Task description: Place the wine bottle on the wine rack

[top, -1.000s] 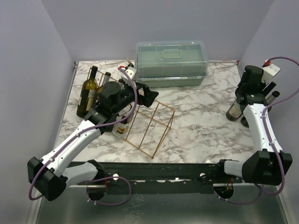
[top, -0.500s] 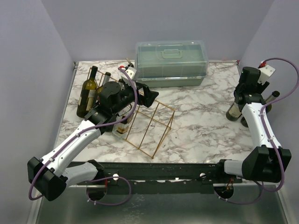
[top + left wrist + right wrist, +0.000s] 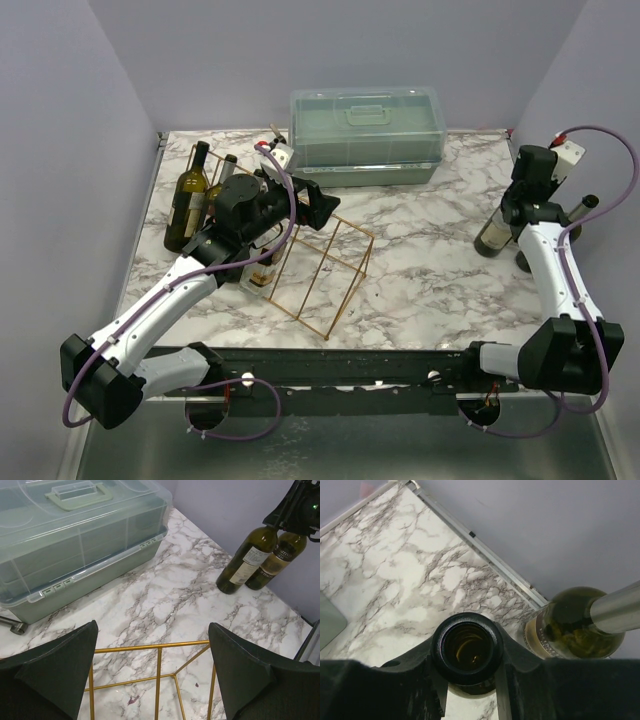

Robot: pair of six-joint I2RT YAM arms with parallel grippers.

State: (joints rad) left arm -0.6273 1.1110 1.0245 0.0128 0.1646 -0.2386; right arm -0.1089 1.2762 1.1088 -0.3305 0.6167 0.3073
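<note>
- R gripper [image 3: 516, 205], right edge of top view: jaws clamped tight on neck of the wine bottle [image 3: 466, 648]. Wrist view looks straight down into its open mouth, w/ fingers [image 3: 520, 672] pressed on both sides.
- That wine bottle: dark glass, pale label, at far right of table [image 3: 430, 280], well apart from the rack. Leans in top view, base toward frame left. Can't tell if base touches the marble.
- 2nd bottle [image 3: 570, 627] just beside it, greenish glass w/ silver metal top. Sits right of the held one in wrist view, near the table's edge strip.
- wine rack [image 3: 322, 268]: gold wire frame, left of centre in top view, lying diagonally on the table.
- L gripper [image 3: 152, 630]: jaws wide, nothing between them. Hangs above the rack; gold bars show below, at bottom centre of its wrist view.
- dark bottles [image 3: 190, 200], two, upright at upper left of top view by the rack's far end. In or beside the rack, can't tell.
- green box [image 3: 367, 135]: translucent, lid on w/ handle, top centre at back of table.
</note>
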